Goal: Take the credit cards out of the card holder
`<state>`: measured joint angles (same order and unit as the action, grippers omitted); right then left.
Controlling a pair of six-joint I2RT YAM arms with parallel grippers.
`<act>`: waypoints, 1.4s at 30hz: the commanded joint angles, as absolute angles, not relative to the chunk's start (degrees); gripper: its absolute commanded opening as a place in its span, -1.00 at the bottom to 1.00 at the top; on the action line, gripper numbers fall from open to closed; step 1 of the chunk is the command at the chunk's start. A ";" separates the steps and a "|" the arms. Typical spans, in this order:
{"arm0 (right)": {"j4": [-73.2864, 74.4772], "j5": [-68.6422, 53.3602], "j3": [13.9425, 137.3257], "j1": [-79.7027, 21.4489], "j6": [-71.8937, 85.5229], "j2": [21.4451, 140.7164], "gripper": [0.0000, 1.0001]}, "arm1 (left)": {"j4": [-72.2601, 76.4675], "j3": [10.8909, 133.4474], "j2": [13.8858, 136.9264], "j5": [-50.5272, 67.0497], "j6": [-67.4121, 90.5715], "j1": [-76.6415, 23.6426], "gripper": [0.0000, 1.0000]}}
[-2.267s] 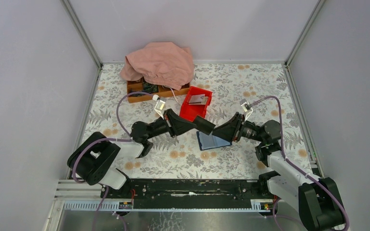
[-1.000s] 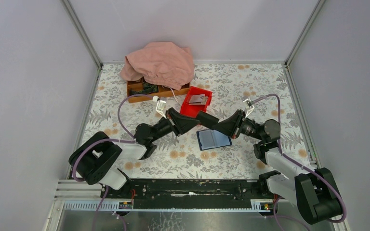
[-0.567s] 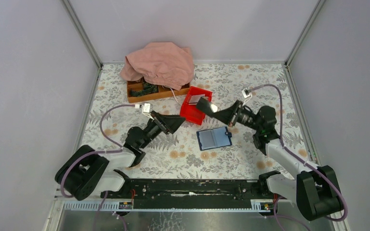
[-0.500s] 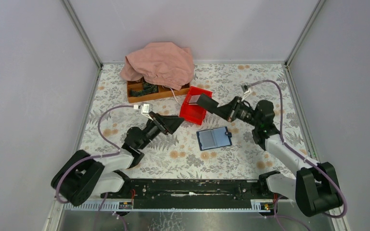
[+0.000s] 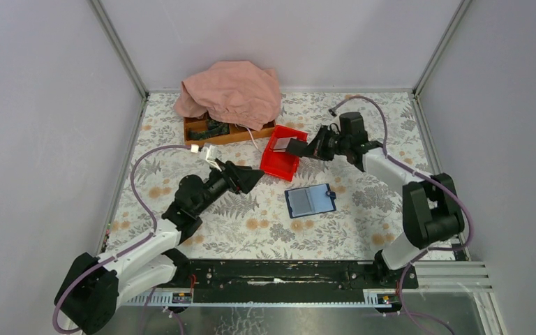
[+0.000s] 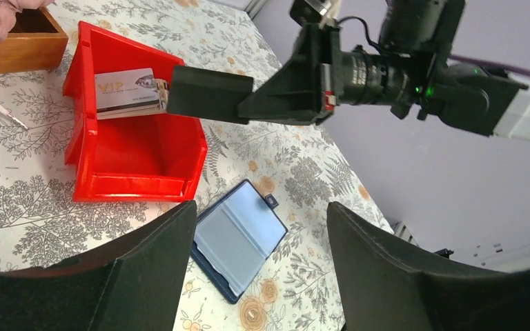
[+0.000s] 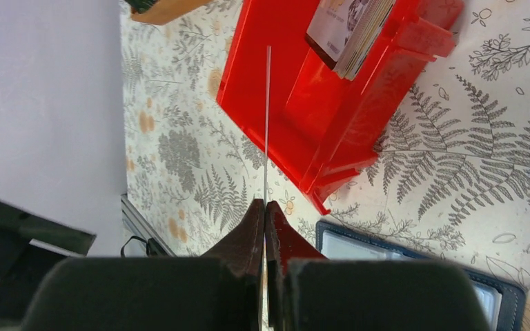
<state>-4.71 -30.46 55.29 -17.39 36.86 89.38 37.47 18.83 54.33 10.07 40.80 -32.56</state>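
Red bin point(image 5: 277, 165) with stacked cards point(image 6: 128, 92) inside. We log the right gripper point(image 7: 265, 207) pinching one credit card point(image 7: 268, 124) edge-on at it; left gripper point(image 5: 252, 177) spread, empty; card holder point(image 5: 310, 201) open on the bench point(image 5: 363, 230). Step, we judge: depositing. Next calls for lowering into the bin, then letting go.

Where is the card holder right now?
In the top view the card holder lies open just right of centre, on the near side of the red bin.

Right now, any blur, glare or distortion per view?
Top external: even light, soft shadows, holder panels pale, no hot spots. Left wrist: fisheye, dark bottom corners, left fingers featureless. Right wrist: card edge-on, only a thin line; right fingers blurred.
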 commanded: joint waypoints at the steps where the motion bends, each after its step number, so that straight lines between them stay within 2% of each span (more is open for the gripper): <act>1: 3.49 -27.32 64.57 -20.18 33.58 93.75 -1.00 | 30.44 20.77 52.21 11.35 36.06 -32.09 0.53; 10: 8.93 -26.67 73.51 -21.15 33.63 103.28 -1.00 | 29.78 20.22 52.77 12.46 34.76 -30.74 0.55; 31: 13.48 -23.26 89.14 -21.23 33.33 116.63 -1.00 | 30.54 18.63 49.61 13.59 33.95 -27.95 0.63; 42: 14.30 -22.96 91.56 -21.22 32.77 118.80 -1.00 | 31.50 18.57 50.29 14.47 33.75 -27.51 0.64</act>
<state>14.48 -23.46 89.06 -20.91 33.61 119.22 29.12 18.98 50.35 13.17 34.98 -28.08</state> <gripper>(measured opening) 0.015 0.819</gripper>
